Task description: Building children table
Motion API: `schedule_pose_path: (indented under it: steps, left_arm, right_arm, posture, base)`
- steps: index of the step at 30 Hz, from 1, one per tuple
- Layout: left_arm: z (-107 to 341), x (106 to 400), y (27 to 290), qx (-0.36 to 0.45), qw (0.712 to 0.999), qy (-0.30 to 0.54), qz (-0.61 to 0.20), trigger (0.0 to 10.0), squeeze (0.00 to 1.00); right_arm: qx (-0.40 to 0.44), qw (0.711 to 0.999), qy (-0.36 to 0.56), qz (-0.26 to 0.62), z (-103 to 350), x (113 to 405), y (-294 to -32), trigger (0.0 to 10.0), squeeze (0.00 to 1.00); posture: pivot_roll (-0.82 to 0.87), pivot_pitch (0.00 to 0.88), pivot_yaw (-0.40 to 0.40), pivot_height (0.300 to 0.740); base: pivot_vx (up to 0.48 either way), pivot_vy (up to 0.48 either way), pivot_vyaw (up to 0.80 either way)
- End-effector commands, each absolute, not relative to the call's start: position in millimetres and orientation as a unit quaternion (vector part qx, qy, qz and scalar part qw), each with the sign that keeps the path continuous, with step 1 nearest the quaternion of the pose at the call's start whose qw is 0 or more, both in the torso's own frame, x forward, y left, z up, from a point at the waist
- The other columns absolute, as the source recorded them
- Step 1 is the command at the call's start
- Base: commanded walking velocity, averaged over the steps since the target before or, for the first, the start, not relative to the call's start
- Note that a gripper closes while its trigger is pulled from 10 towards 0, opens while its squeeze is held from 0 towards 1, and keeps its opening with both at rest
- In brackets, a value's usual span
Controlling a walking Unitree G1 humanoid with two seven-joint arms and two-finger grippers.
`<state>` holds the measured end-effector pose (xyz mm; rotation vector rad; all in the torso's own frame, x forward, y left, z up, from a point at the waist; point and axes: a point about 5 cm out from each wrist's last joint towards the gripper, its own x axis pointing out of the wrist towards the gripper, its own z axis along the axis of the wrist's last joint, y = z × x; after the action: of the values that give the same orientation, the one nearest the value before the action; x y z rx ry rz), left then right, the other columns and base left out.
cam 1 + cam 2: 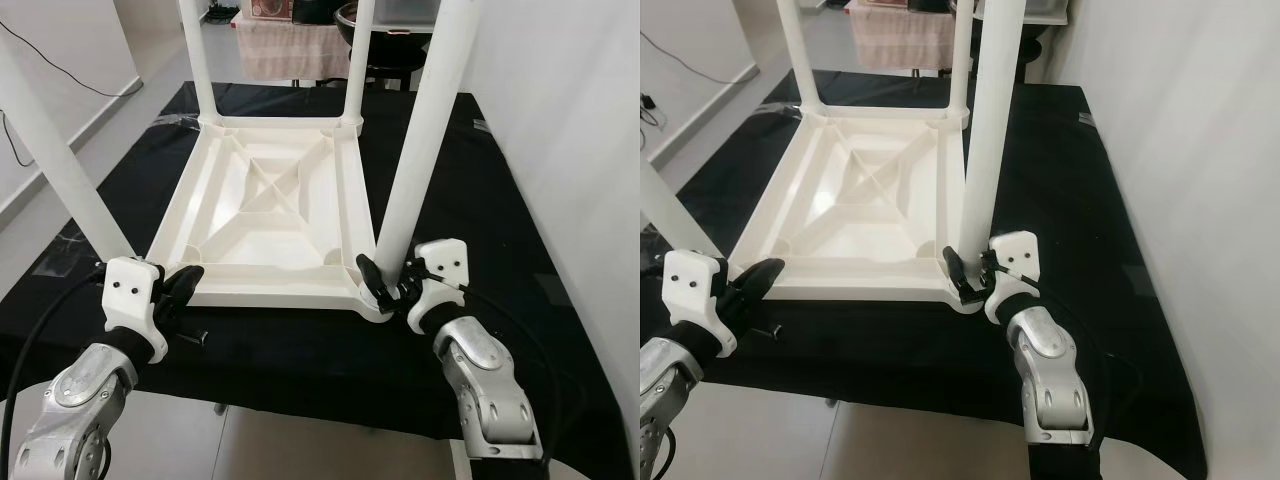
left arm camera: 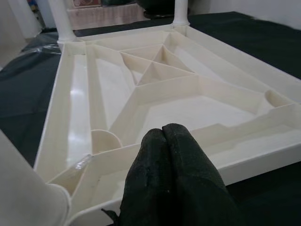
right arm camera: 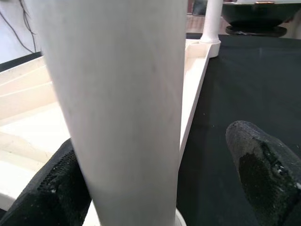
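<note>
White plastic children's table (image 1: 265, 210) lies upside down on a black cloth (image 1: 480, 200). At its near right corner, the right gripper (image 1: 385, 285) straddles a white round leg (image 1: 420, 150), fingers apart. The left gripper (image 1: 180, 285), fingers together and empty, hovers at the near left corner. An unheld leg could tilt in its socket.

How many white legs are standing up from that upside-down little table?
4. One at each corner of the table: far-left leg, far-right leg, near-left leg, and near-right leg, which the right gripper straddles.
</note>
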<state>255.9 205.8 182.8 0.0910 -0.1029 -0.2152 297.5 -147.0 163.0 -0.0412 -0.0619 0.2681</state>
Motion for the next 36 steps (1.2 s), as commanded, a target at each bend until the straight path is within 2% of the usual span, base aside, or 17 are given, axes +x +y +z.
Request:
schedule_pose_path:
  steps: [1, 20, 29, 32, 36]
  left_arm:
    - [179, 257, 207, 0.058, 0.992, -0.046, -0.100, 10.0, 0.00]
    - [175, 261, 206, 0.070, 0.993, -0.050, -0.086, 10.0, 0.00]
    - [176, 262, 203, 0.068, 0.992, -0.060, -0.094, 10.0, 0.00]
    - [177, 263, 202, 0.066, 0.991, -0.062, -0.097, 10.0, 0.00]
    - [178, 263, 200, 0.065, 0.991, -0.064, -0.100, 10.0, 0.00]
  right_arm:
    - [-0.021, 0.992, -0.028, 0.121, 162, 295, -150, 10.0, 0.00]
    - [-0.024, 0.988, -0.026, 0.147, 164, 298, -138, 10.0, 0.00]
    - [-0.062, 0.992, -0.030, 0.105, 171, 313, -149, 10.0, 0.00]
    - [-0.075, 0.994, -0.041, 0.070, 182, 331, -157, 10.0, 0.00]
    - [-0.082, 0.993, -0.064, 0.063, 198, 350, -154, 10.0, 0.00]
  posture:
    - [-0.02, 0.116, 0.003, 0.740]
    - [-0.01, 0.083, -0.001, 0.740]
    - [-0.01, 0.085, 0.000, 0.740]
    - [-0.01, 0.086, 0.000, 0.740]
    - [0.00, 0.091, 0.002, 0.740]
  base:
    - [0.000, 0.480, 0.00]
    - [0.000, 0.480, 0.00]
    - [0.000, 0.000, 0.00]
    - [0.000, 0.000, 0.00]
    - [0.000, 0.000, 0.00]
